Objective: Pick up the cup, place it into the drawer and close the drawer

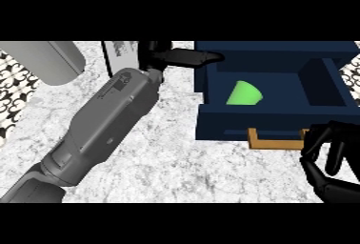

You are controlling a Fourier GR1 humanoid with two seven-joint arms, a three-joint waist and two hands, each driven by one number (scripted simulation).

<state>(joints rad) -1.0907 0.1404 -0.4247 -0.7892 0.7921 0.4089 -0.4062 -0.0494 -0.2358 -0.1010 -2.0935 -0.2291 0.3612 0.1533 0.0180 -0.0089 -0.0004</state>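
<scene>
Black fingers of my right hand (330, 159) curl near the tan, squared handle (275, 142) at the front of the dark blue drawer (271, 125); they are bent inward beside its right end, but I cannot tell whether they actually touch or clasp it. My left hand (184, 57) lies farther up, its black thumb stretched out to the right over the upper left corner of the drawer's box, the other fingers pointing up out of view, holding nothing. Its long grey forearm (105, 121), smooth and blocky, slants across the pale, mottled stone counter (175, 167). The bright green cup (245, 94) lies inside the open drawer, tipped on its side in the left part of the compartment, a rounded cone shape against the flat navy floor. The drawer has thick, straight walls and stands pulled out toward me. A grey rounded slab (45, 59) sits at the upper left, beside a black-and-white patterned strip (15, 90) along the left edge.
</scene>
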